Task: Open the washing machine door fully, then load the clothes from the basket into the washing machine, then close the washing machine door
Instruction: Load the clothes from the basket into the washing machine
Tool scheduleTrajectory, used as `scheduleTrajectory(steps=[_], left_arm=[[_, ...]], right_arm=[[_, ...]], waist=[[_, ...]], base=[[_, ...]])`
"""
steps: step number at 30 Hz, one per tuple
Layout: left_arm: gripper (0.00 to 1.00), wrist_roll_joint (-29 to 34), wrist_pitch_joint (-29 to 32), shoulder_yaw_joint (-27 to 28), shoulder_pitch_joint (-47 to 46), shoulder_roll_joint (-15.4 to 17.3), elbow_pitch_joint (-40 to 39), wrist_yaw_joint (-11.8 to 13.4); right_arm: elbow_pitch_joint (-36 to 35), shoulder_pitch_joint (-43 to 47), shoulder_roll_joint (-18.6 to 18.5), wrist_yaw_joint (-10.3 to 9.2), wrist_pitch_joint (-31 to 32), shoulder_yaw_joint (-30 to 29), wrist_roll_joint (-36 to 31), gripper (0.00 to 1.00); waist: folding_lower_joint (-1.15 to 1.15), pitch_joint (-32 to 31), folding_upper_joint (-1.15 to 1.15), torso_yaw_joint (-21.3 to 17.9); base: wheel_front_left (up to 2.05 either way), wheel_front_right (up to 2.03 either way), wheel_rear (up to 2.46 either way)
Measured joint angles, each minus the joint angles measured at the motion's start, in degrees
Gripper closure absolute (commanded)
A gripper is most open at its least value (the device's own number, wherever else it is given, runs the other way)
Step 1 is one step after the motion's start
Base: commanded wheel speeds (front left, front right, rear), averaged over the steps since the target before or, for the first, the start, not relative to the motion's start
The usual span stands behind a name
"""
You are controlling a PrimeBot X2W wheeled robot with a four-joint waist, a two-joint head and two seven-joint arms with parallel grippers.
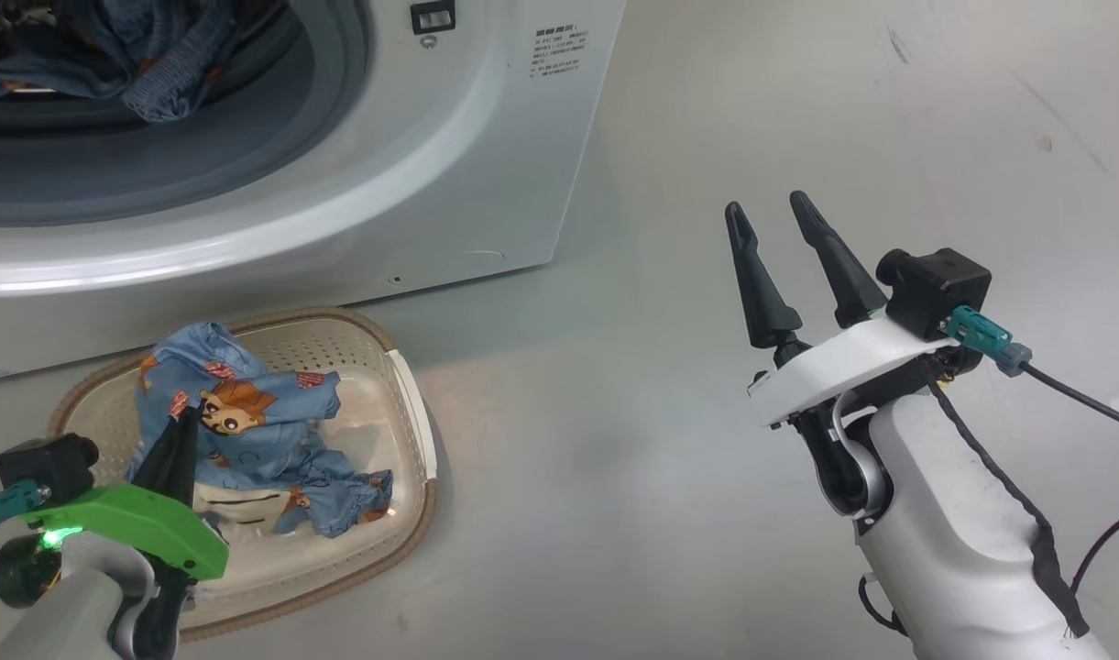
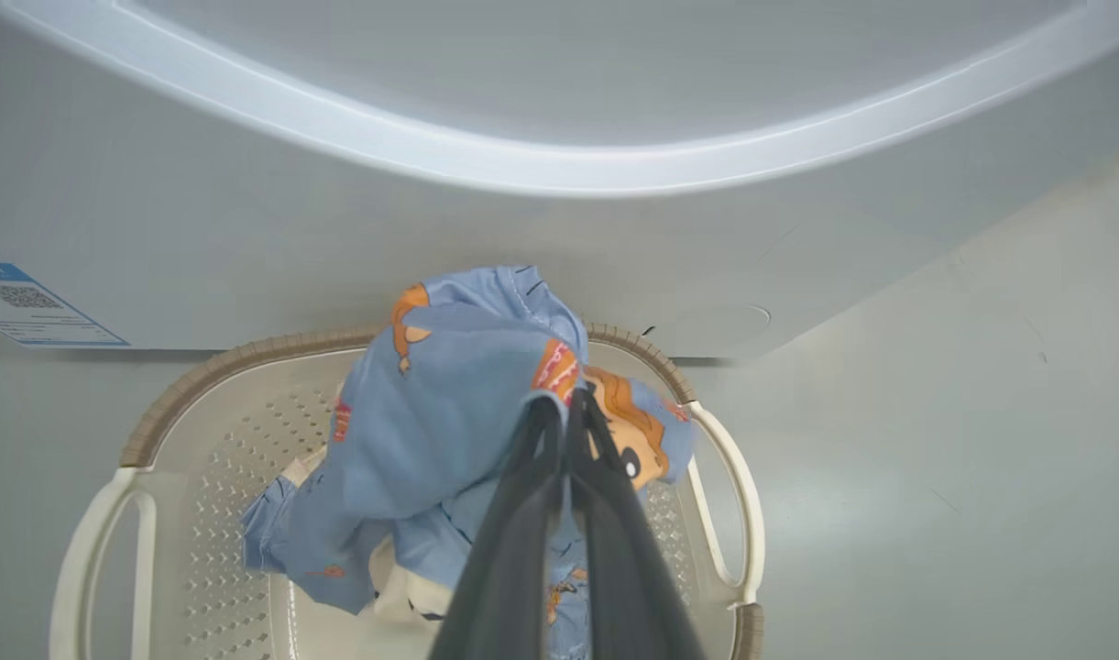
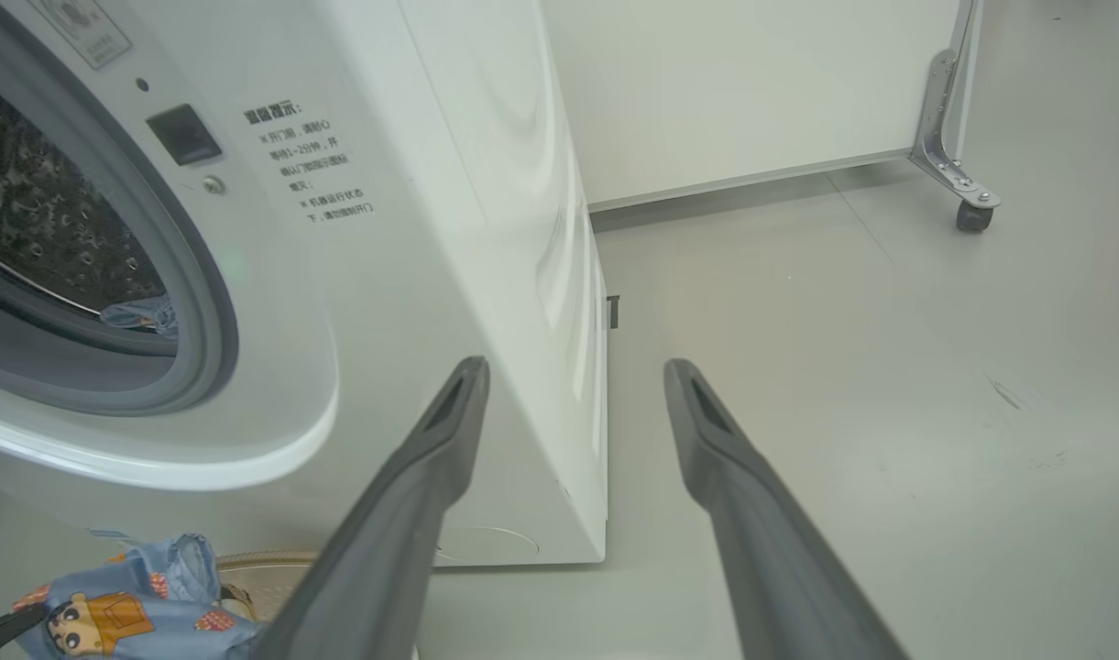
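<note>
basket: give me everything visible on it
The basket is cream-white plastic, oval, with perforated walls, a brown woven-look rim and two loop handles. It sits upright on the floor just before the washer. Blue cartoon-print clothes lie in it, pinched by the shut left claw.

1 washing machine (image 1: 486, 137), 1 basket (image 1: 414, 403), 2 heaps of clothes (image 1: 275, 431), 2 left fingers (image 2: 513, 536) and 2 right fingers (image 1: 758, 275).
</note>
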Motion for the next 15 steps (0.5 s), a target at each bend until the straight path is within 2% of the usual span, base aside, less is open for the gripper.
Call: scheduleTrajectory(steps=[10, 15], left_arm=[[1.0, -0.49, -0.43, 0.43, 2.34, -0.04, -3.85, 0.0], [1.0, -0.63, -0.48, 3.01, 3.31, -0.1, -6.0, 0.0]], right_arm=[[0.88, 2.32, -1.31, 0.0, 0.0, 0.08, 1.12, 0.0], [1.4, 3.73, -2.11, 0.0, 0.0, 0.0, 1.71, 0.0]], waist=[[0.0, -5.48, 0.0, 2.03], [0.0, -8.11, 0.0, 3.02]], base=[[0.0, 0.0, 0.0], [0.0, 0.0, 0.0]])
